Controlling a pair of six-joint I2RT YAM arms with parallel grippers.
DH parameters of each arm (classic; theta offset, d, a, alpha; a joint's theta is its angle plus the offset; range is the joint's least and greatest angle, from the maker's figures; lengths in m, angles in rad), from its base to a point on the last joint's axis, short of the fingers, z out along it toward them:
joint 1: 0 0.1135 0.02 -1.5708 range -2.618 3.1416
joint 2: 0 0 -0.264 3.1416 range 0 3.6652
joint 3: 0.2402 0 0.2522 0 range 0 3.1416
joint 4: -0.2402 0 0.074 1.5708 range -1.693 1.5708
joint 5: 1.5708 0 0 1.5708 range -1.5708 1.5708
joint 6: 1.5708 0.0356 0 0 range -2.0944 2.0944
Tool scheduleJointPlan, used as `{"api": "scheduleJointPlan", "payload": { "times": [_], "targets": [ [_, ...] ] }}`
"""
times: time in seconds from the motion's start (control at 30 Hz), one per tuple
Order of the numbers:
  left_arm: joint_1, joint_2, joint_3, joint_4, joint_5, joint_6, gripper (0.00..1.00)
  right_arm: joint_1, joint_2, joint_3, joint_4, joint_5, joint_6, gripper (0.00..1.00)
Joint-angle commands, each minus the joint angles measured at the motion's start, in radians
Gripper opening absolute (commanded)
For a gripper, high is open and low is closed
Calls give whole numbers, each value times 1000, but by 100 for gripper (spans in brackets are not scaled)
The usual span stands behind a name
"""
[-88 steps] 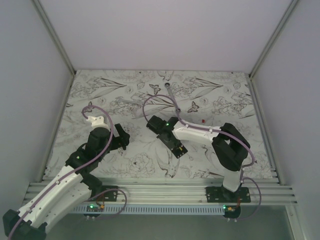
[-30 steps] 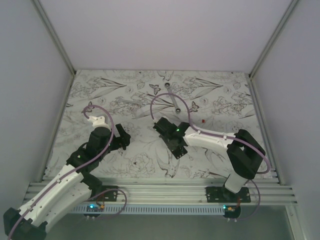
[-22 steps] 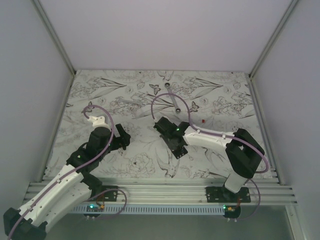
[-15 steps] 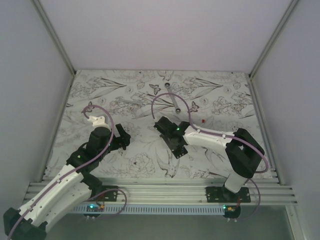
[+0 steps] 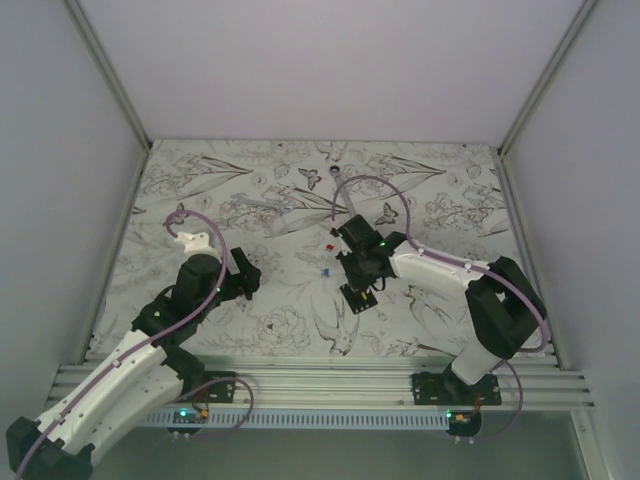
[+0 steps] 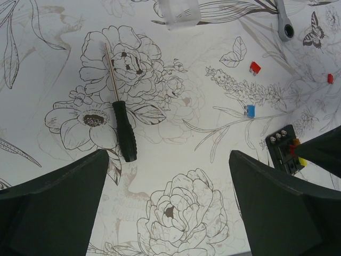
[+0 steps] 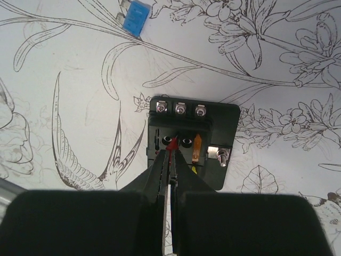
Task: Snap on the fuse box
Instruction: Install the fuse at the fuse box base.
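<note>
The right end effector (image 7: 170,154), closed on a red fuse (image 7: 171,144), meets the uncovered fuse box (image 7: 226,120). The left end effector (image 6: 168,208) is wide open and empty. Snap-on is not yet done.

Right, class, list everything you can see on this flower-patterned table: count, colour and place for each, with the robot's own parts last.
Squarish plastic fuse box: one, black, near centre, orange and yellow bits seated.
Tiny red piece: one, red, at the fuse box.
Small loose blue fuse: one, blue, left of the fuse box.
Small loose red fuses: two, red, beyond the blue one; the second further right.
Slim screwdriver: one, black handle, left side.
Clear plastic cover: one, translucent, far middle.
Grey metal ring-headed tool: one, grey, far centre.
Left gripper: black, jaws open, empty.
Right gripper: black, jaws shut on the tiny red piece.
</note>
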State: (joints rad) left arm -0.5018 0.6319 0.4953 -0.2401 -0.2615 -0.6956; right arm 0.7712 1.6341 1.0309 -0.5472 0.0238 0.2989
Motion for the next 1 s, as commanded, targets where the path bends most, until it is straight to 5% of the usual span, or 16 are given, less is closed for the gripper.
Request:
{"api": "scheduleJointPlan", "payload": {
  "times": [0.0, 0.2, 0.57, 0.97],
  "targets": [
    [8, -11, -2, -16, 2, -1, 100, -52, -23, -31, 15, -127, -23, 4],
    [8, -15, -4, -15, 1, -1, 100, -62, -59, -32, 19, -124, -27, 13],
    [8, -12, -4, -15, 0, -4, 100, 72, -113, -23, -4, 144, 16, 31],
    [8, -7, -3, -14, 1, -5, 100, 164, -24, -16, 2, 342, 72, 30]
  ]
}}
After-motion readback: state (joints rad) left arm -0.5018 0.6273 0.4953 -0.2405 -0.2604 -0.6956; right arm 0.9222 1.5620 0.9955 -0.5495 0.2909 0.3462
